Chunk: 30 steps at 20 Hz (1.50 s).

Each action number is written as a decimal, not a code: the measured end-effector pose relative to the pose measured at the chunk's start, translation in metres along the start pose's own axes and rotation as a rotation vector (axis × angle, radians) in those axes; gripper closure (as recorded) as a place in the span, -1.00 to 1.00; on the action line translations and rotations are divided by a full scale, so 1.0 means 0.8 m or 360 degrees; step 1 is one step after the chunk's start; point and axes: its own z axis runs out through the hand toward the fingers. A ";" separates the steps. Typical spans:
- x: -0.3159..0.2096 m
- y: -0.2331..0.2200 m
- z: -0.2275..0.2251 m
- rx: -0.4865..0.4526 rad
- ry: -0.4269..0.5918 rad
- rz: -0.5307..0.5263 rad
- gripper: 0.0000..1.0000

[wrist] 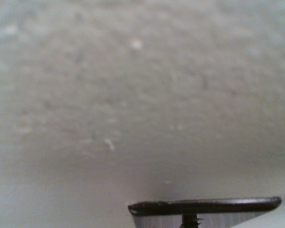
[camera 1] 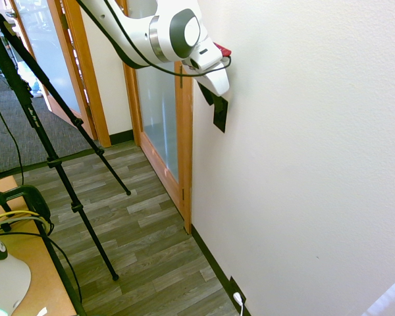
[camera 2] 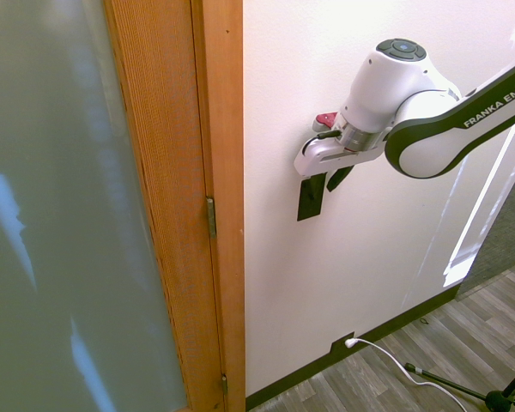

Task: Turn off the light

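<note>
Black switch plate (camera 1: pixel 220 113) sits right under my claw (camera 1: pixel 210 97); can't tell its opening. I press the rocker squarely, gently, without scraping the wall (camera 1: pixel 303 131).

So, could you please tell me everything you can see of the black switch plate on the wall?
The switch plate is a small, flat, upright black rectangle that looks like plastic, mounted on the white wall to the right of the wooden door frame. Its upper part is hidden behind the gripper, whose dark fingers are right at its top; actual contact cannot be confirmed. The wrist view shows its edge as a thin dark strip. No toggle is discernible.
</note>
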 end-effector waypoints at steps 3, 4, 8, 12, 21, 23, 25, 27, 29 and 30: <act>0.002 -0.006 0.004 0.0006 0.0002 0.0002 1.00; 0.003 -0.006 0.005 0.0003 0.0002 0.0002 1.00; 0.002 -0.006 0.010 -0.0011 -0.0012 0.0008 1.00; -0.004 -0.007 0.015 -0.0021 -0.0027 0.0006 1.00; -0.011 -0.009 0.029 -0.0042 -0.0052 0.0006 1.00; -0.011 -0.008 0.031 -0.0047 -0.0058 0.0015 1.00; -0.013 -0.006 0.038 -0.0059 -0.0072 0.0020 1.00; -0.012 -0.005 0.043 -0.0060 -0.0080 0.0024 1.00; -0.011 -0.005 0.043 -0.0059 -0.0087 0.0021 1.00; -0.011 -0.005 0.043 -0.0059 -0.0086 0.0020 1.00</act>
